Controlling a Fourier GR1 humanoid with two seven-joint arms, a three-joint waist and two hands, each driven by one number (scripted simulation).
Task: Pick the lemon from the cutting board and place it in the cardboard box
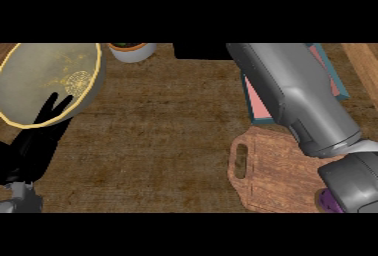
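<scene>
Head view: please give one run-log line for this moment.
left robot hand open, resting | right forearm across box | cutting board: lemon unseen

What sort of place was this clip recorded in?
Most likely a kitchen counter: a worn wooden top carries a handled wooden cutting board, a large gold-rimmed bowl and a small pot at the back edge.

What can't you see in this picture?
- Lemon: not seen in the head view.
- Right hand: out of sight; only the grey right forearm shows.
- Box: mostly behind that forearm.
- Purple thing on the cutting board: mostly hidden.
- Left hand: dark, partly cut off by the edge.
</scene>
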